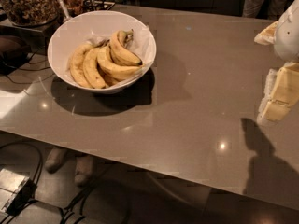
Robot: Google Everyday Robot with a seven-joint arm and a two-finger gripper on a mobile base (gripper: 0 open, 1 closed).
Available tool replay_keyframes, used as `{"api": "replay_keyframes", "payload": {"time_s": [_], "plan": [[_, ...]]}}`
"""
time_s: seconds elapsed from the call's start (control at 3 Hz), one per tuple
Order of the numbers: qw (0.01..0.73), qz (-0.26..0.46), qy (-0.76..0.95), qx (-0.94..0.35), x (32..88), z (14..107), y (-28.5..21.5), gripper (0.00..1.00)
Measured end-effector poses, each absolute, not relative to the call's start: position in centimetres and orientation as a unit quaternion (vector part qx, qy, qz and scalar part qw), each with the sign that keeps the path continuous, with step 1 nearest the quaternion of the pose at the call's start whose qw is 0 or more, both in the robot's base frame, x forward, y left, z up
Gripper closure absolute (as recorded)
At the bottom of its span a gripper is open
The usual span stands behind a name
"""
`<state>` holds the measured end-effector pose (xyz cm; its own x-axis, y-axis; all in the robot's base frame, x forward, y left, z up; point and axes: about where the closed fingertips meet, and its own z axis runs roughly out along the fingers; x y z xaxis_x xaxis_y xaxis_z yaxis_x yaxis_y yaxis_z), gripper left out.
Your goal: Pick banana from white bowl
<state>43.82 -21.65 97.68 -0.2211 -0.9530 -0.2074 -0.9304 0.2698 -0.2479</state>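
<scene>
A wide white bowl (70, 34) stands on the grey table at the back left. It holds several yellow bananas. One banana (120, 50) lies on top of the pile, curved, with its dark stem toward the bowl's far rim. My gripper (269, 69) is at the right edge of the view, above the table and far to the right of the bowl. Its two yellowish fingers (280, 94) stand apart with nothing between them.
A dark glass jar of nuts (28, 3) stands behind the bowl at the far left, with utensils (63, 6) beside it. Cables (23, 76) lie at the table's left edge. A person's feet (70, 164) show under the near edge.
</scene>
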Motion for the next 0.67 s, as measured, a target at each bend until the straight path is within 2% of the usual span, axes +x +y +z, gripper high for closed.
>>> {"api": "replay_keyframes", "payload": {"time_s": [0.67], "plan": [[0.159, -0.046, 0.782, -0.602, 44.05, 97.93, -21.36, 0.0]]}}
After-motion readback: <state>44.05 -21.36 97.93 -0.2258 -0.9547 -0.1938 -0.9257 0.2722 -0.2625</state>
